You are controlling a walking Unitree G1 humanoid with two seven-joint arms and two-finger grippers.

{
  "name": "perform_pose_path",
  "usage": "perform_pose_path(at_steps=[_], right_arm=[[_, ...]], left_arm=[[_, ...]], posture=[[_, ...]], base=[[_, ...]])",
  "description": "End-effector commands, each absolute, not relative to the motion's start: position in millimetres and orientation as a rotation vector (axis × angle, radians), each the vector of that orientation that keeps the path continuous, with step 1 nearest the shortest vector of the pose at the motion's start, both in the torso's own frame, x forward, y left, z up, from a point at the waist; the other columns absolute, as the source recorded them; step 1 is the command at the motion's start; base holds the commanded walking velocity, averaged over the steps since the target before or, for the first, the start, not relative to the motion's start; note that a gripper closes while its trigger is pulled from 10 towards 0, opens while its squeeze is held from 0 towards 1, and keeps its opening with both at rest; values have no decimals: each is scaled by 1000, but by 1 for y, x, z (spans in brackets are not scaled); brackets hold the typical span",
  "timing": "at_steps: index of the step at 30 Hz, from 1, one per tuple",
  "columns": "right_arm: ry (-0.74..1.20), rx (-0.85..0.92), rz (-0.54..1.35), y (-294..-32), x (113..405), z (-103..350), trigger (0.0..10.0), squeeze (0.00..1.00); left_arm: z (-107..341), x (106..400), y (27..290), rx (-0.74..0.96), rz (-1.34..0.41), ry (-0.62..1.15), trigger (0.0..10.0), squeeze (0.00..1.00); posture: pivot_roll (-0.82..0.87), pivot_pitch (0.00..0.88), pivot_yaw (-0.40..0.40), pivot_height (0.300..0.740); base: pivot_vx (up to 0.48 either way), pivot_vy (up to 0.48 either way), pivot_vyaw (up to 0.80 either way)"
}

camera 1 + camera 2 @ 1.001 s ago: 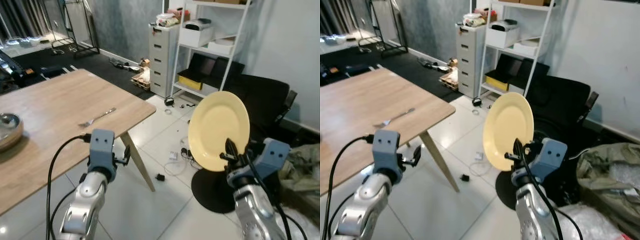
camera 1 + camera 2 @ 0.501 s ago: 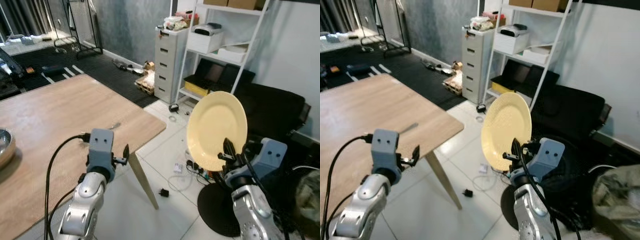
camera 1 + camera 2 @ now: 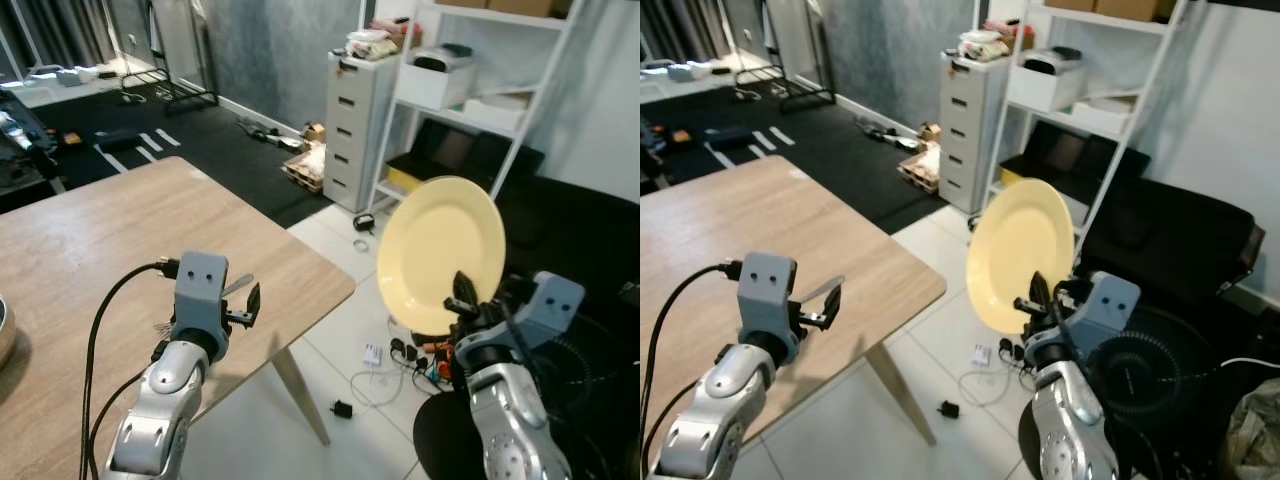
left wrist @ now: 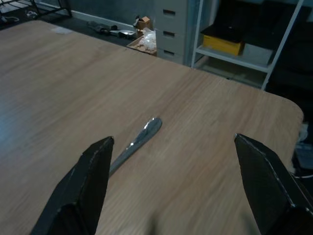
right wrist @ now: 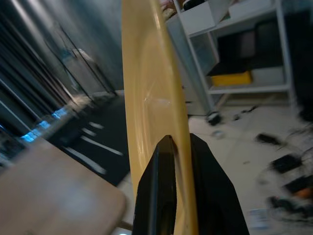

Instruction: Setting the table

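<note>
Clearly the right gripper (image 3: 462, 300) is clamped on the lower rim of the yellow plate (image 3: 441, 253), its two black fingers (image 5: 161, 196) pinching the edge from front and back, as the right wrist view shows. That edge grip leaves the plate standing nearly upright, face turned toward the robot, likely the only way thin fingers can carry a flat dish. It will probably have to be tilted flat before it can be set down.

Relative to the wooden table (image 3: 90, 250), the plate hangs in the air off the table's near corner, over the white tiled floor (image 3: 340, 375) and well apart from the tabletop. So the carry looks unfinished; the plate has not yet reached the table.

The left gripper (image 3: 250, 300) hovers above the table near that same corner, fingers spread wide apart and holding nothing. A fork (image 4: 134, 145) lies flat on the wood just beyond it, between the spread fingers in the left wrist view, so a setting seems already begun there.

Beyond the table's far corner stand a grey drawer cabinet (image 3: 357, 120) and a white shelf unit (image 3: 470, 90), with loose cables on the floor beneath the plate.
</note>
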State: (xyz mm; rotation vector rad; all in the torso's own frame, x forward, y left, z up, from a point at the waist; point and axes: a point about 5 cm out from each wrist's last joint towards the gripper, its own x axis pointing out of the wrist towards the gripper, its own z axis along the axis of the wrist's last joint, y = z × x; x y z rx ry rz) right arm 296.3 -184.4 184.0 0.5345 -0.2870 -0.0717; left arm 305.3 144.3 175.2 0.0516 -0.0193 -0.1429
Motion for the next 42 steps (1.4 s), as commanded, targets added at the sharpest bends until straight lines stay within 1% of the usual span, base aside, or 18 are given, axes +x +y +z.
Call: perform_pose_path(at_steps=[1, 3, 7, 11, 21, 30, 36, 42], right_arm=[[-300, 627, -12, -177, 300, 188, 10000, 0], [-316, 678, 21, -174, 302, 192, 10000, 0], [-323, 701, 58, -169, 304, 195, 10000, 0], [-321, 710, 68, -166, 305, 195, 10000, 0], [-316, 825, 97, -161, 305, 193, 10000, 0], [-301, 851, 109, -157, 305, 190, 10000, 0], [-299, 854, 109, -158, 306, 189, 10000, 0], [-301, 952, 40, -168, 309, 187, 10000, 0]], left_arm=[[169, 299, 149, 57, -137, 18, 10000, 0], [168, 297, 151, 63, -131, 23, 10000, 0], [168, 295, 155, 74, -114, 29, 10000, 0], [168, 294, 158, 75, -107, 33, 10000, 0], [168, 292, 161, 86, -94, 68, 10000, 0], [170, 294, 162, 93, -72, 65, 10000, 0], [171, 294, 163, 92, -68, 66, 10000, 0], [171, 294, 164, 117, -51, 57, 10000, 0]], posture=[[128, 27, 82, 740], [142, 28, 81, 740], [153, 28, 83, 740], [161, 30, 88, 740], [174, 31, 101, 740], [177, 34, 97, 740], [178, 35, 96, 740], [185, 36, 92, 740]], base=[[0, 0, 800], [0, 0, 800], [0, 0, 800], [0, 0, 800], [0, 0, 800], [0, 0, 800], [0, 0, 800], [0, 0, 800]])
